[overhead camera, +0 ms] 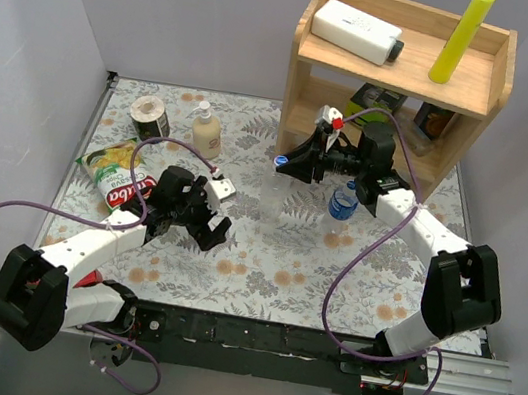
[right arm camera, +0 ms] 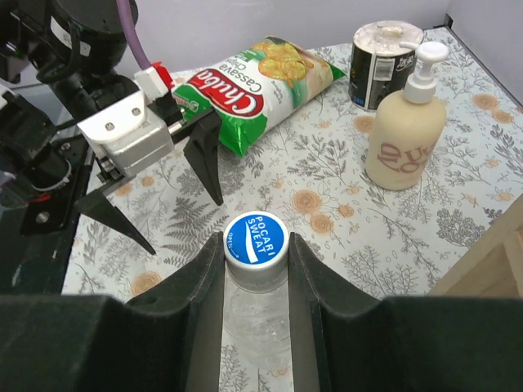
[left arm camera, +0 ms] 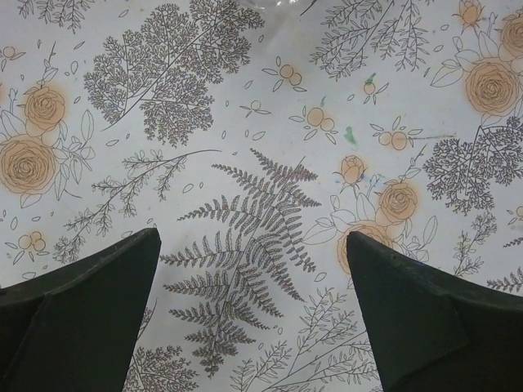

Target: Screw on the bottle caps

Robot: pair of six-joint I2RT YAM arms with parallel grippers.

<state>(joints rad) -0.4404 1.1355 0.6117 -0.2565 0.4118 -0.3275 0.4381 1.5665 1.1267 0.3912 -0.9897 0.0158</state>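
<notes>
My right gripper (right arm camera: 255,245) is shut on a blue bottle cap (right arm camera: 255,239) with white lettering. The cap sits on the neck of the plain clear bottle (right arm camera: 257,318), which stands upright between the fingers. In the top view this gripper (overhead camera: 285,164) holds the cap (overhead camera: 281,161) in front of the shelf. The bottle with the blue label band (overhead camera: 343,206) stands just right of it, under the right arm; its top is partly hidden. My left gripper (overhead camera: 210,214) is open and empty, low over the cloth to the left of the plain bottle, and it also shows in the right wrist view (right arm camera: 185,224). In its own view the left gripper (left arm camera: 253,237) has only the floral cloth between its fingers.
A green chips bag (overhead camera: 116,173) lies at the left. A cream pump bottle (overhead camera: 206,132) and a dark roll (overhead camera: 150,116) stand at the back left. A wooden shelf (overhead camera: 465,89) at the back right holds a white bottle and a yellow tube.
</notes>
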